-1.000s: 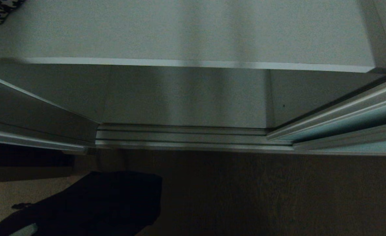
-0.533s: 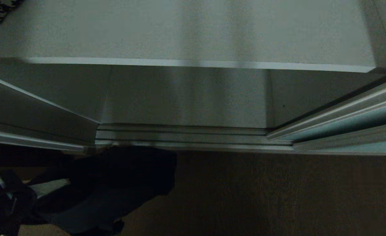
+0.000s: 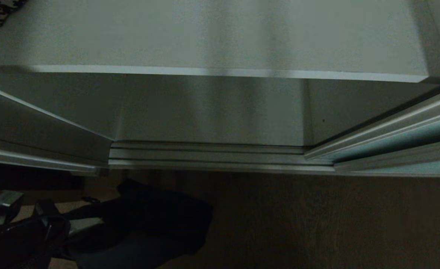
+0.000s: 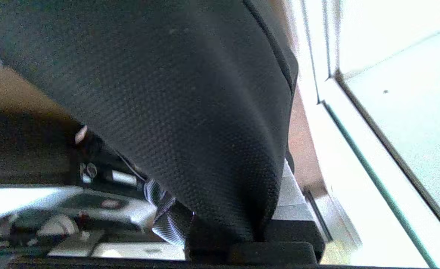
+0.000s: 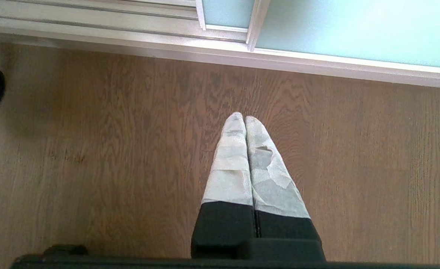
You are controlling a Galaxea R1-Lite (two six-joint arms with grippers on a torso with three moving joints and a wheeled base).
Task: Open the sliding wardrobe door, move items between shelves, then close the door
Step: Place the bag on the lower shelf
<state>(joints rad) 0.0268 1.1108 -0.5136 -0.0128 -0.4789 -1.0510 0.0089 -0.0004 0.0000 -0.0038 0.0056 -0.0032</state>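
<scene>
Your left gripper (image 3: 61,233), low at the near left, is clamped on the black garment (image 3: 156,220), which hangs above the wood floor (image 3: 317,220) before the open wardrobe's shelf (image 3: 220,37). Your right gripper (image 5: 245,118) is pressed closed, empty, near the sliding wardrobe door (image 5: 354,26).

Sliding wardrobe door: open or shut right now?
Open: the sliding wardrobe door is pushed right, leaving the shelves and bottom track exposed.

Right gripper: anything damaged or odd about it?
Yes. The pale wrap on the right gripper fingers is cracked and peeling, with a torn flap on one pad. It hangs shut over the floor, holding nothing.
</scene>
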